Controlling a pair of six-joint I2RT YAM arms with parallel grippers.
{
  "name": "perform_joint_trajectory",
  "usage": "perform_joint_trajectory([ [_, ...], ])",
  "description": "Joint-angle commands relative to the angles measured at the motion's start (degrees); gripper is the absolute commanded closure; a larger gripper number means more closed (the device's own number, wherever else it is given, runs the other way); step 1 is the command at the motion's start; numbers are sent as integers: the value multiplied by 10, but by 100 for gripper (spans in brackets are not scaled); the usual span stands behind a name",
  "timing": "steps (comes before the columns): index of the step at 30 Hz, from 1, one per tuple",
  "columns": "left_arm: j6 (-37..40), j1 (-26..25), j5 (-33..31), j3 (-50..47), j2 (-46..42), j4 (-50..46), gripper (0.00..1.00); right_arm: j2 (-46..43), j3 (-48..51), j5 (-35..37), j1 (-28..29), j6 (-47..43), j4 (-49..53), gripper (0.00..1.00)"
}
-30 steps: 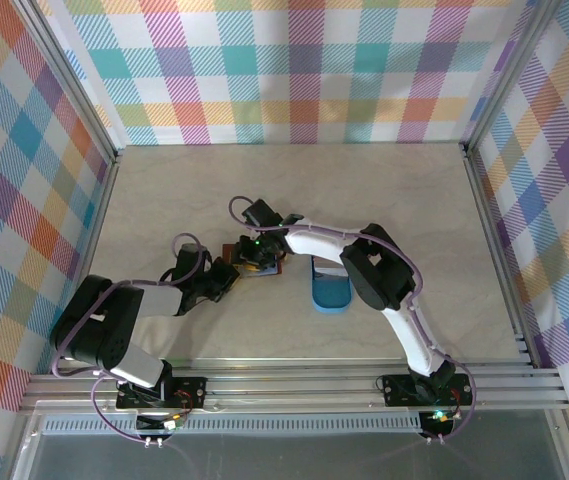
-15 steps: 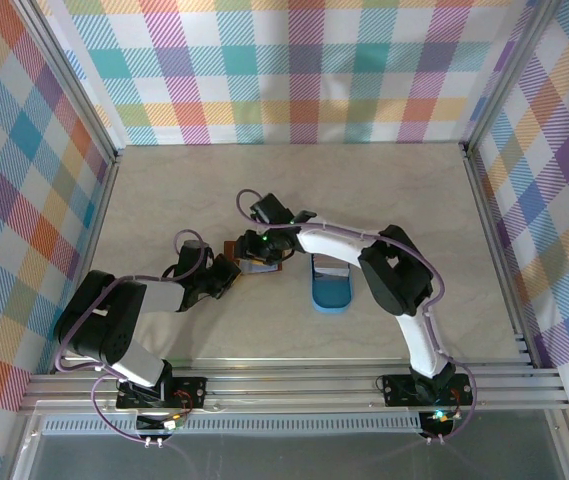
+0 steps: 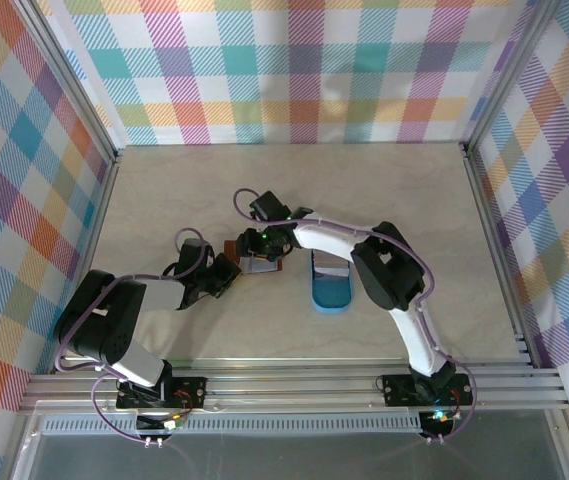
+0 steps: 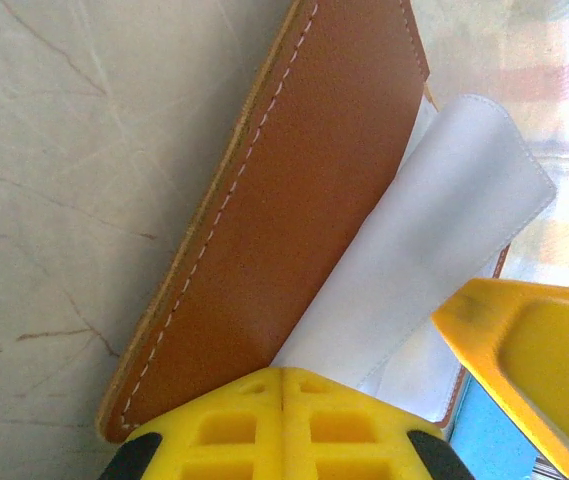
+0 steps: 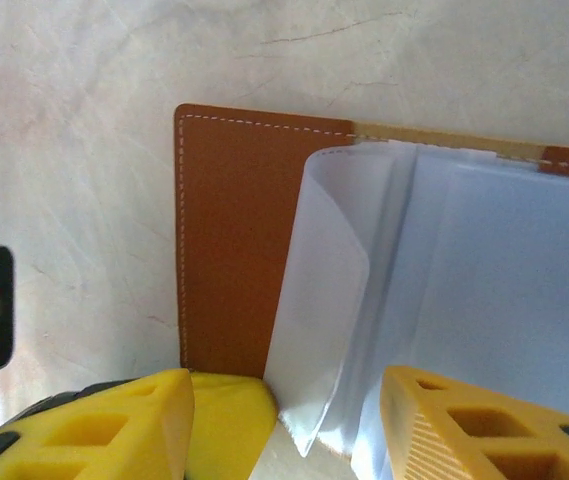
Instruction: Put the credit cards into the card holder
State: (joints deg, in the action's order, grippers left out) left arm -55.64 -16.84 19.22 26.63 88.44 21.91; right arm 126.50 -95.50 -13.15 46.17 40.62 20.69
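Observation:
The card holder (image 3: pixel 256 263) lies open on the table, its brown cover (image 4: pixel 294 200) flat and its clear plastic sleeves (image 4: pixel 434 230) fanned up. My left gripper (image 4: pixel 284 374) is shut, its tips against the holder's near edge; whether it pinches the leather I cannot tell. From the other side my right gripper (image 5: pixel 289 430) stands open over the sleeves, and one sleeve (image 5: pixel 319 300) curls up between its fingers. The left fingertip (image 5: pixel 226 420) shows beside the right one. A pale credit card (image 3: pixel 329 268) lies at the far end of the blue tray (image 3: pixel 331 297).
The blue oval tray sits just right of the holder, under the right forearm (image 3: pixel 334 238). Metal frame rails (image 3: pixel 294 385) run along the near edge, and checked walls close the back and sides. Bare table stretches behind and to the left.
The right gripper's jaws have spread wider over the sleeves and its wrist has shifted slightly. The left gripper and the holder have stayed where they were.

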Motion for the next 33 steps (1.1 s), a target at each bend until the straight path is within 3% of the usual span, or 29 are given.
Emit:
perform_joint_trajectory([
  [1,18,-1,-9,13,-1,-41,100,23,-32,-19,-2,-16,8,49],
  [10,67,18,19,36,-57,-75,94,39,-50,-63,-2,-43,-29,52],
  [21,112,55,5,53,-173,-221,93,66,-90,-90,0,-41,-32,52],
  [33,150,96,56,76,-147,-238,93,113,-149,-110,-1,-30,-5,52],
])
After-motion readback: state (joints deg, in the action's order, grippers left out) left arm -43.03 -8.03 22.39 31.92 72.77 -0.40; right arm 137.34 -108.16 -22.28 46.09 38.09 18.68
